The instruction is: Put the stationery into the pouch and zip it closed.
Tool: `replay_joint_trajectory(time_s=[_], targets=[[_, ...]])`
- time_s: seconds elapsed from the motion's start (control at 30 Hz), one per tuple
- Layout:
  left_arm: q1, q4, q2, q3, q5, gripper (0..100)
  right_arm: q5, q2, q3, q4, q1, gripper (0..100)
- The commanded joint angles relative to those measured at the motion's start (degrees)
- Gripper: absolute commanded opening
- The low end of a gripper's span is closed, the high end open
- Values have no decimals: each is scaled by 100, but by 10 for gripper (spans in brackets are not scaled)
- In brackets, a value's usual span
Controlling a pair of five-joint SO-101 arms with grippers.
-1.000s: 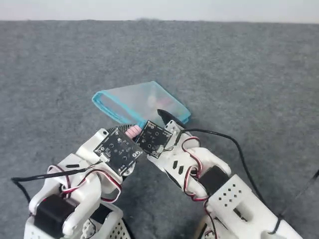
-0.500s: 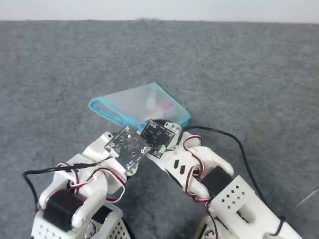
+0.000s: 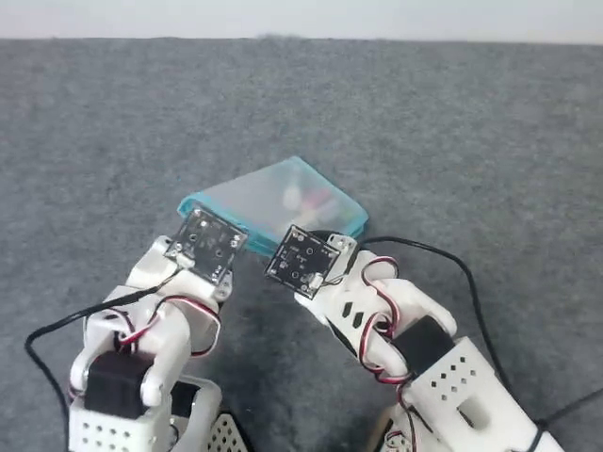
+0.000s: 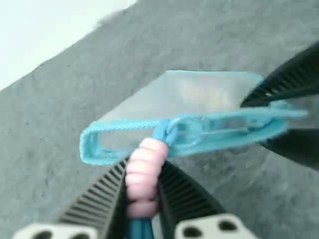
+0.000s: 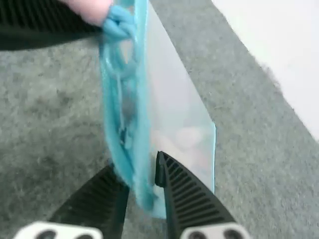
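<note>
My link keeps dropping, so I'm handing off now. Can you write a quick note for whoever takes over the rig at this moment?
Left gripper: fingers shut on the pink zip pull.
Right gripper: fingers shut on the pouch, clamping its teal zip edge at the other end.
The pouch is held up off the grey table, with the stationery visible inside.
Done: stationery in.
Left: I cannot tell if the zip is fully closed; probably finish the pull, then check.

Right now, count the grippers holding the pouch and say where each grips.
2. The left gripper is shut on the pink zipper pull on the zip edge of the pouch; the right gripper pinches that edge farther along.
</note>
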Motion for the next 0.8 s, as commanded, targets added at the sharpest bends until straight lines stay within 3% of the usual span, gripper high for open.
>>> replay_joint_trajectory(time_s=[0.0, 0.33, 0.6, 0.77], targets=[[-589, -334, 97, 277, -97, 10, 114, -13, 105, 171, 268, 6], [-1240, -1204, 97, 1499, -290, 10, 114, -22, 185, 180, 277, 6], [-387, -1187, 97, 1552, -466, 10, -105, -22, 185, 110, 189, 9], [299, -686, 132, 681, -457, 10, -598, -22, 185, 119, -119, 32]])
